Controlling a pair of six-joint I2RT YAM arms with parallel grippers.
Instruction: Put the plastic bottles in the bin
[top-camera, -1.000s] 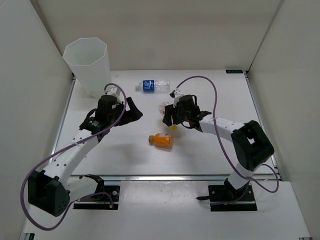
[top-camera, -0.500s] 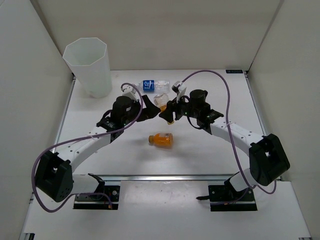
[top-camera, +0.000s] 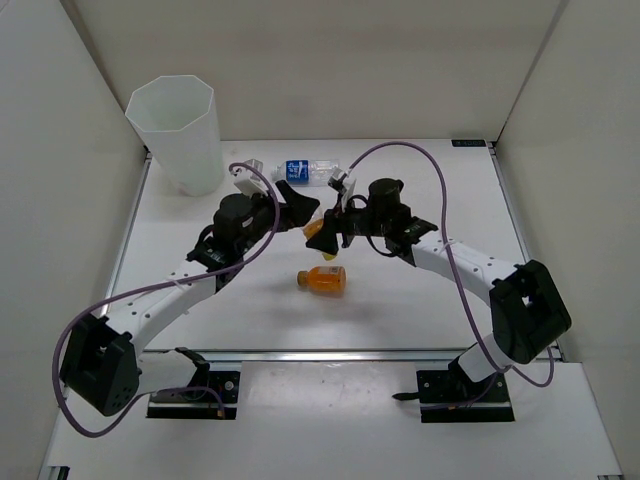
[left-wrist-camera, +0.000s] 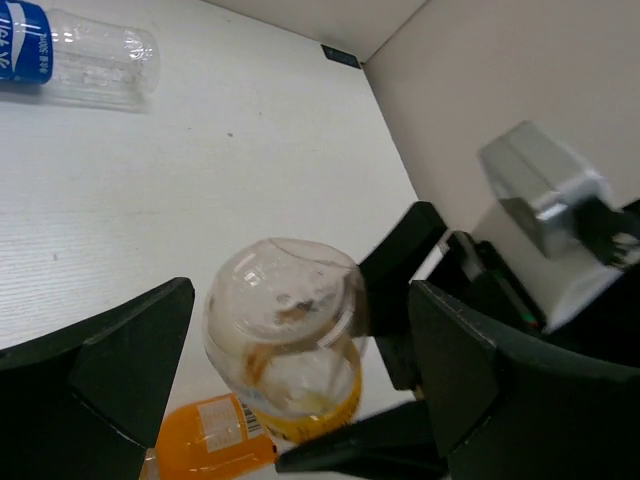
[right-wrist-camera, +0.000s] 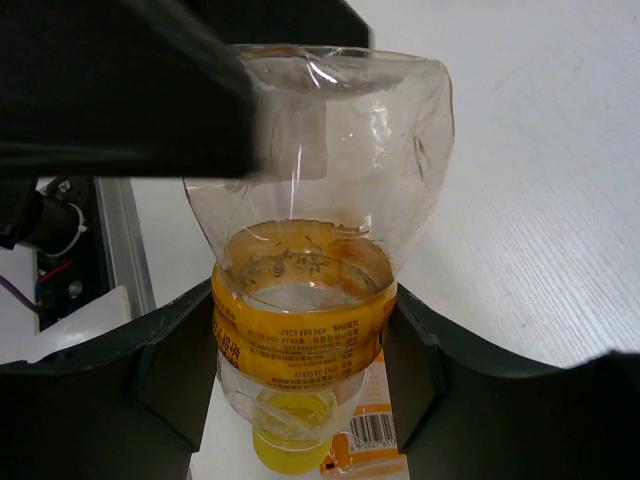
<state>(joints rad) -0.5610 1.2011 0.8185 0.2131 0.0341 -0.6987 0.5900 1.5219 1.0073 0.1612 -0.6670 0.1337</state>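
Observation:
My right gripper (top-camera: 326, 233) is shut on the clear bottle with the yellow cap (top-camera: 317, 230) and holds it above the table, cap down. In the right wrist view its fingers clamp the yellow band of the bottle (right-wrist-camera: 305, 300). My left gripper (top-camera: 297, 204) is open, and its jaws stand wide on either side of that bottle's base (left-wrist-camera: 285, 335). The orange-filled bottle (top-camera: 322, 279) lies on the table below them. The blue-label bottle (top-camera: 305, 171) lies at the back. The bin (top-camera: 175, 130) stands at the back left. The green and red-label bottles are out of view.
White walls enclose the table on the left, back and right. A metal rail (top-camera: 340, 353) runs along the near edge. Purple cables loop over both arms.
My right gripper lifted the yellow-cap bottle off the table and carried it left. My left arm swung right from near the bin until its open jaws reached round the bottle's base.

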